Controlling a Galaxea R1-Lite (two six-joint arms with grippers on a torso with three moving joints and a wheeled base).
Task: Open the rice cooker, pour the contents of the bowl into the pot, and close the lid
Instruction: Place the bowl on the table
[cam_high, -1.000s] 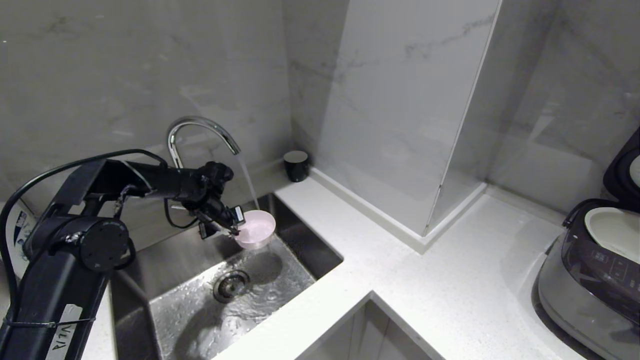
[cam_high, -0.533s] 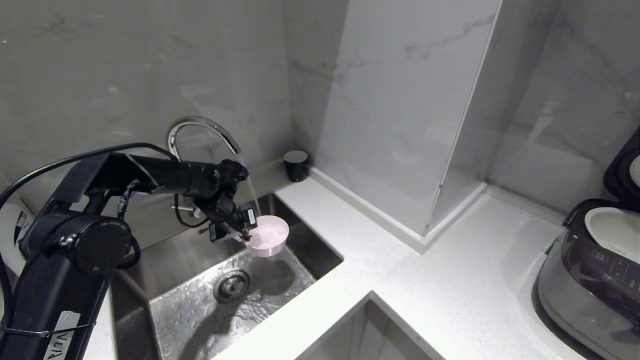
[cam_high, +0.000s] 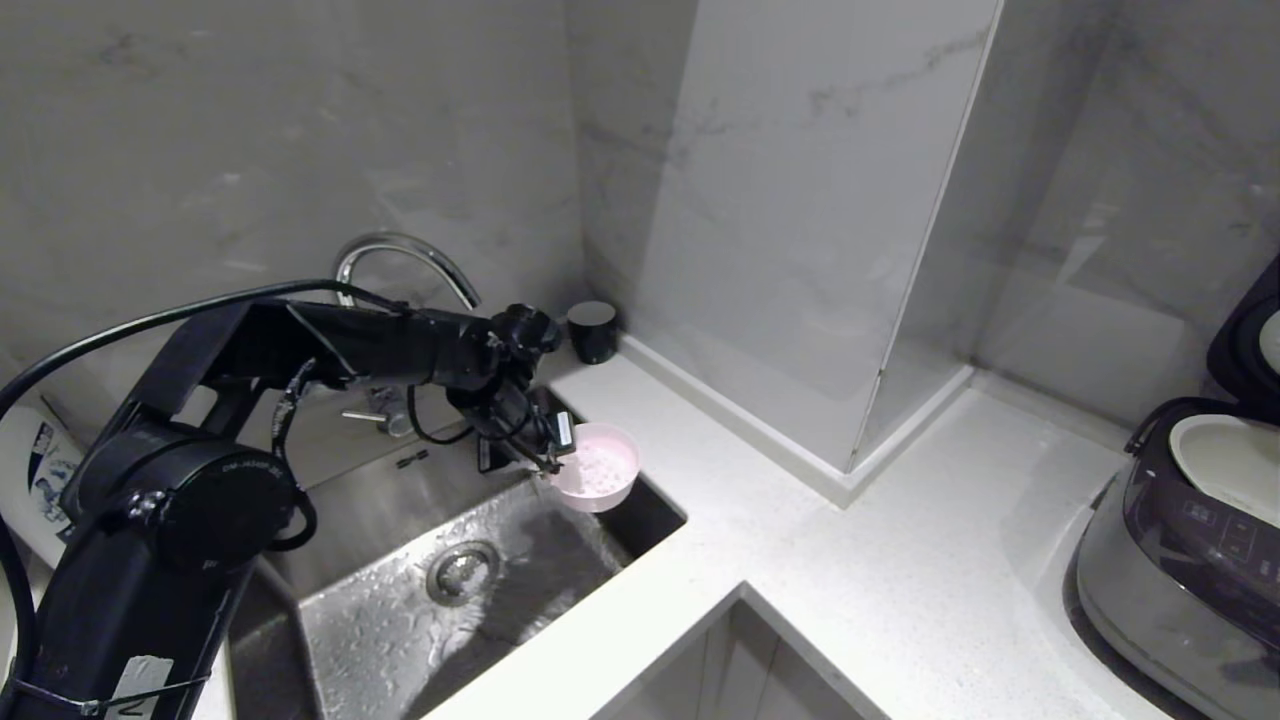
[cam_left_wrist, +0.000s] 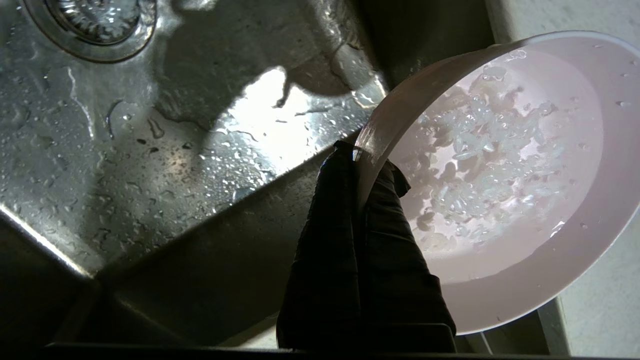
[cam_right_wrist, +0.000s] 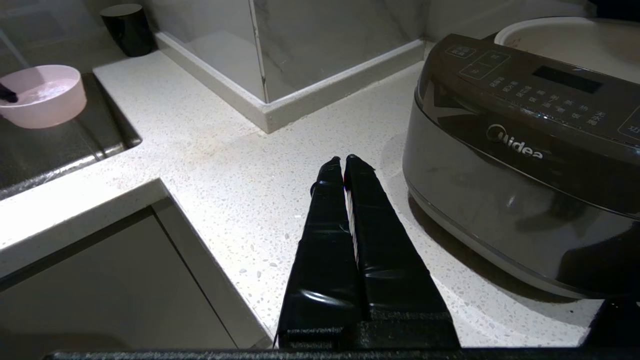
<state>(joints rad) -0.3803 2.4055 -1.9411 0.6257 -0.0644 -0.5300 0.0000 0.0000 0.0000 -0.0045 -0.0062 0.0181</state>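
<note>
Over the right end of the sink (cam_high: 380, 620), the left gripper (cam_high: 548, 462) is pinching the rim of the bowl (cam_high: 598, 478), which is holding wet rice (cam_left_wrist: 492, 150). Far to the right on the counter (cam_high: 850, 570), the rice cooker (cam_high: 1180, 560) is sitting with its pot (cam_high: 1225, 465) uncovered, while the right gripper (cam_right_wrist: 345, 162) is hanging closed and empty beside it.

The left arm (cam_high: 300, 350) is black, with a big round joint (cam_high: 200, 500), a thin black cable (cam_high: 120, 330) looping over it, and a white sticker (cam_high: 140, 680) low down. Its fingers (cam_left_wrist: 340, 250) are black.
</note>
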